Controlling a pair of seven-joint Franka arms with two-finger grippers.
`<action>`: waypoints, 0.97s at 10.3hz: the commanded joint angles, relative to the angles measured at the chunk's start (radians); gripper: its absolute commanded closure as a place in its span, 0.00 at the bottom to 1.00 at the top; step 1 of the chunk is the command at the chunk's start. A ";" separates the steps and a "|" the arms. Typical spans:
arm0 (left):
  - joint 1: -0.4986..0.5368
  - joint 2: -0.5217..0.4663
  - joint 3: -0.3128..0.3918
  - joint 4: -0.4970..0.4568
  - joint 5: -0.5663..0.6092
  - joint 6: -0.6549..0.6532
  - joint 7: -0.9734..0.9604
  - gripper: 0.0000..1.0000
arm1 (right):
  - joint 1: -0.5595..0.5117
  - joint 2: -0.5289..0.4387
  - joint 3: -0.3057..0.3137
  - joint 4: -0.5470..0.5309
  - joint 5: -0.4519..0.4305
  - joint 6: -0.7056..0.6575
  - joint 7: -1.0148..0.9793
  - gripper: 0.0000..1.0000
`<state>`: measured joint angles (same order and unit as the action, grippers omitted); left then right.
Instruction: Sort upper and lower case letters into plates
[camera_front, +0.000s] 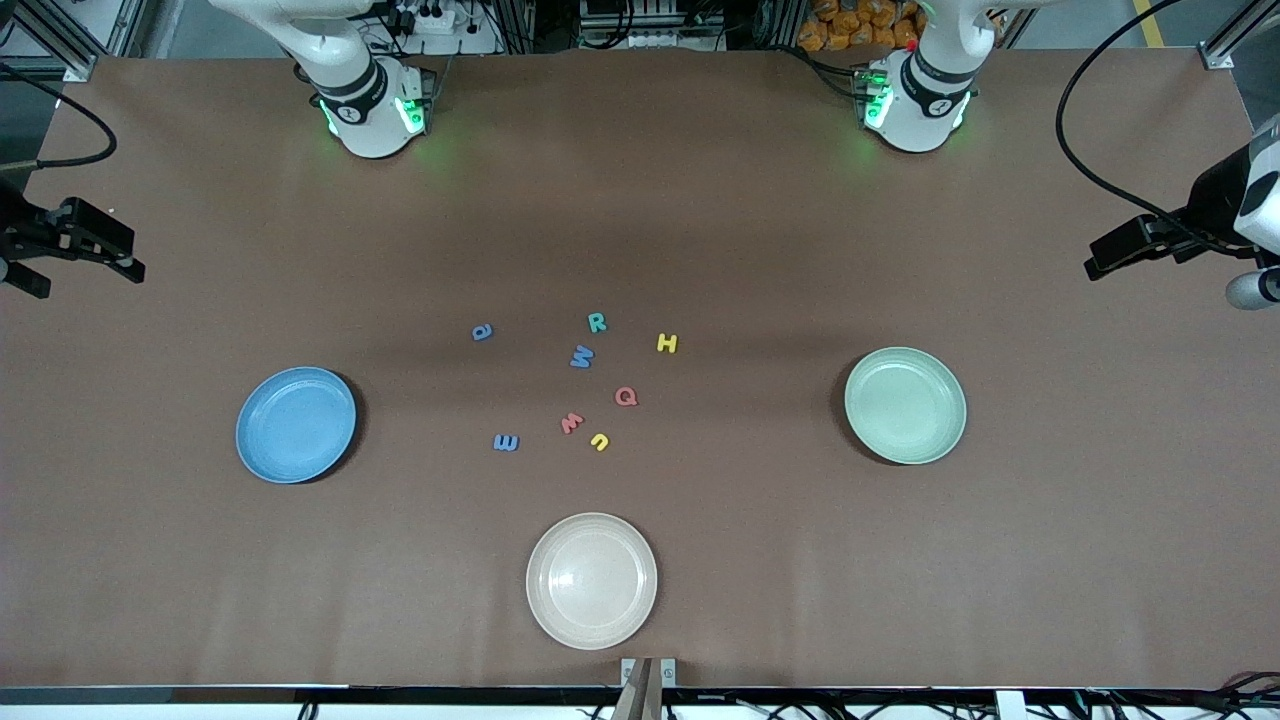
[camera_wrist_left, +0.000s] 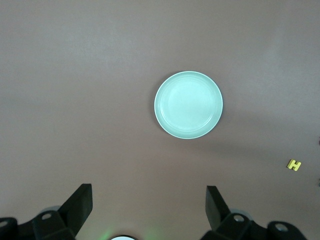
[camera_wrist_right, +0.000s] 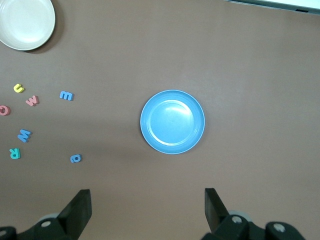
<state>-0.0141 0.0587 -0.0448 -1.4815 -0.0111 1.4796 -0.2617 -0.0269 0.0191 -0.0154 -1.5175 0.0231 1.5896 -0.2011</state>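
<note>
Brown surface (camera_front: 700, 200) held scattered letters (camera_front: 582, 356); left gripper (camera_wrist_left: 149, 210) and right gripper (camera_wrist_right: 147, 210), both spread wide, should descend squarely over one.

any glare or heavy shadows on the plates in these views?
Front view: soft sheen on the beige plate; blue plate and green plate each cast a dark crescent shadow. Left wrist view: green plate evenly lit. Right wrist view: faint highlight on the blue plate's centre; letters stay sharp.
</note>
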 joint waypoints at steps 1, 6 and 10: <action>0.005 -0.020 0.000 -0.002 -0.029 -0.008 -0.001 0.00 | -0.025 -0.014 -0.003 0.007 -0.009 -0.008 -0.001 0.00; -0.007 0.016 0.002 -0.006 -0.021 -0.008 0.129 0.00 | -0.019 0.021 -0.009 -0.003 0.004 0.015 0.000 0.00; -0.138 0.124 -0.032 0.003 0.079 0.030 0.160 0.00 | 0.013 0.068 -0.005 -0.160 0.034 0.116 0.027 0.00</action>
<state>-0.1335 0.1560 -0.0712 -1.4951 0.0420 1.4969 -0.1193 -0.0263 0.0993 -0.0228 -1.6004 0.0365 1.6592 -0.1975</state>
